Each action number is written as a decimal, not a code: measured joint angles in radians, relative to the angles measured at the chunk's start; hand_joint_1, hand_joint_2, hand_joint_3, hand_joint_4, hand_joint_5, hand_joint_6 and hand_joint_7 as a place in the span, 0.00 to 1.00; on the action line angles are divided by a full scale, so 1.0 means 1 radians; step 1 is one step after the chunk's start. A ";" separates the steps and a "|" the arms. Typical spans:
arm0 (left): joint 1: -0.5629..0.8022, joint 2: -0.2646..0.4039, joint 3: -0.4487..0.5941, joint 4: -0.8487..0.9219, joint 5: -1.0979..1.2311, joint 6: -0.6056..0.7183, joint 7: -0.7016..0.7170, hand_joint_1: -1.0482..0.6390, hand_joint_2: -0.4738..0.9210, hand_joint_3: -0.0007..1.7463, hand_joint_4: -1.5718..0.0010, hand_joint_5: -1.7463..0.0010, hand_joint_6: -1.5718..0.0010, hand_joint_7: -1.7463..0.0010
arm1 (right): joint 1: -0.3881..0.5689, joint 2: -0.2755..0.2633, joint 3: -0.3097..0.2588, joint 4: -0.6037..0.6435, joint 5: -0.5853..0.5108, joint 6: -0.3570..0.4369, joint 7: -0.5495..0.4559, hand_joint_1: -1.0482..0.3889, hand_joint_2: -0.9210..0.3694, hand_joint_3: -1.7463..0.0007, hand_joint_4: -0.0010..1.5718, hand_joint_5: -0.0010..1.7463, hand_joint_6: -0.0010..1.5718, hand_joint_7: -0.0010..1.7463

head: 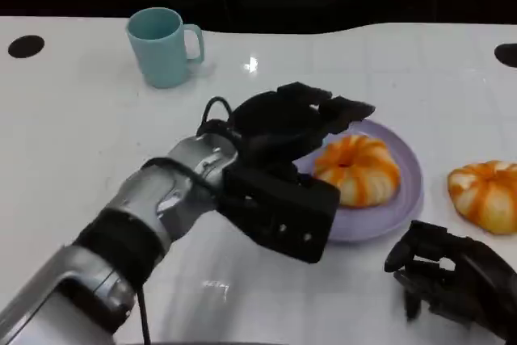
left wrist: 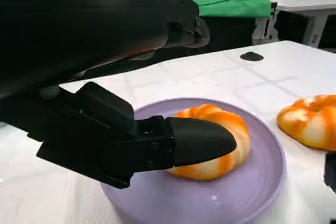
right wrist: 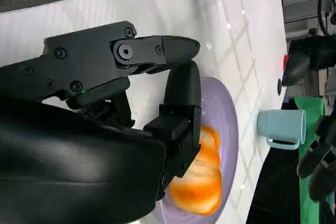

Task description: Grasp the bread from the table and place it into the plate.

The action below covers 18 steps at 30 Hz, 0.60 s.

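One bread [head: 357,169] already lies in the purple plate [head: 408,199], set toward the plate's middle so it rests flat and will not roll over the rim. The left hand [head: 300,123] hangs just over the plate's near edge on the mug side, its fingers spread and holding nothing, which I judge fits a hand that has let the bread go. A second bread [head: 485,193] sits on the white surface [head: 73,135] just beside the plate, on the side away from the mug [head: 162,46]. The right hand [head: 452,276] rests low on the surface near the plate; its fingers look loosely curled with nothing in them, though whether they are fully closed I cannot tell.

The left wrist view shows what the head view hides: one finger [left wrist: 199,141] reaches over the plate in front of the bread, and touching or apart is not clear. The right wrist view catches the mug beyond the plate.
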 measured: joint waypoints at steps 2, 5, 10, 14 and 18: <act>0.035 0.021 0.022 -0.051 -0.021 -0.019 0.006 0.12 1.00 0.38 0.98 0.58 0.92 0.77 | -0.001 0.000 0.001 0.000 -0.001 -0.001 -0.003 0.37 0.00 0.82 0.42 1.00 0.39 0.81; 0.091 0.043 0.057 -0.112 -0.048 -0.050 0.030 0.15 1.00 0.38 0.94 0.53 0.87 0.75 | 0.000 -0.001 0.002 0.001 -0.006 -0.008 -0.004 0.37 0.00 0.83 0.41 1.00 0.39 0.81; 0.159 0.060 0.116 -0.169 -0.107 -0.097 0.038 0.19 1.00 0.35 0.84 0.47 0.75 0.69 | -0.002 -0.002 0.001 0.001 -0.004 0.005 -0.002 0.37 0.00 0.83 0.42 1.00 0.40 0.81; 0.213 0.061 0.161 -0.180 -0.160 -0.172 0.071 0.21 1.00 0.32 0.76 0.43 0.69 0.64 | -0.003 -0.002 0.000 0.004 0.000 0.003 0.000 0.37 0.00 0.82 0.42 1.00 0.40 0.81; 0.263 0.057 0.204 -0.179 -0.232 -0.239 0.078 0.24 1.00 0.31 0.70 0.36 0.68 0.55 | -0.006 -0.002 0.001 0.016 -0.003 -0.014 -0.001 0.37 0.00 0.82 0.43 1.00 0.40 0.81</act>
